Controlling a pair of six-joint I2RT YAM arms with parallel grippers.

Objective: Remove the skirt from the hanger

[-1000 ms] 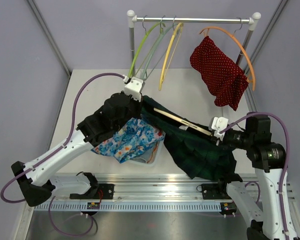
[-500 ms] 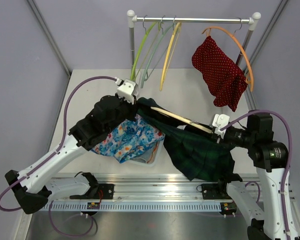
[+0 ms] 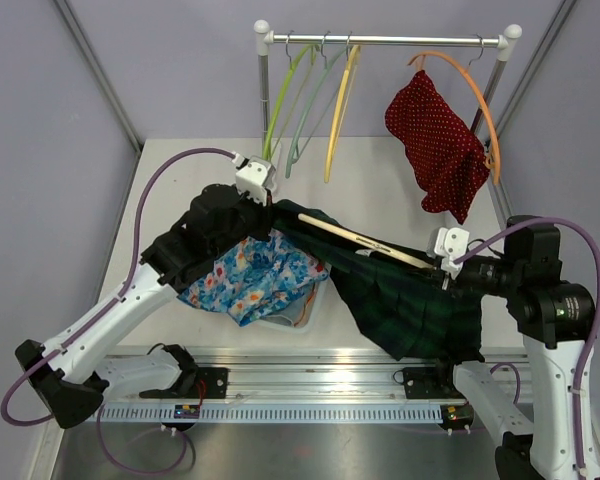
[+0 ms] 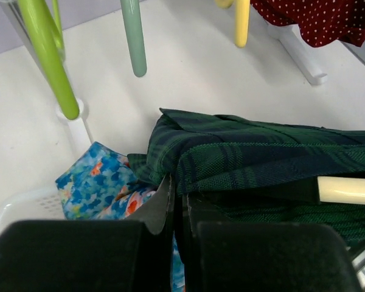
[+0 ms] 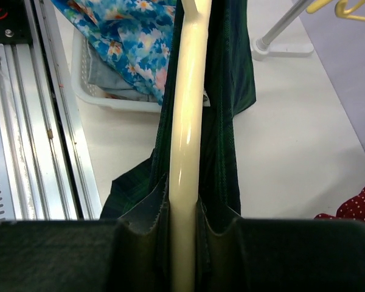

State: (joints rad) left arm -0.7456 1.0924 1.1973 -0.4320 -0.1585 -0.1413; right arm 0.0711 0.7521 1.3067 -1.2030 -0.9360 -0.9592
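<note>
We found the left jaws clenched on an edge of the plaid skirt (image 4: 243,155) and the right jaws grasping the cream hanger (image 5: 188,121). The plaid skirt hung over the worktop (image 3: 400,185), centre towards the near right corner. We judged the left jaws should draw the cloth straight along the bar, with the cream hanger held steady.
</note>
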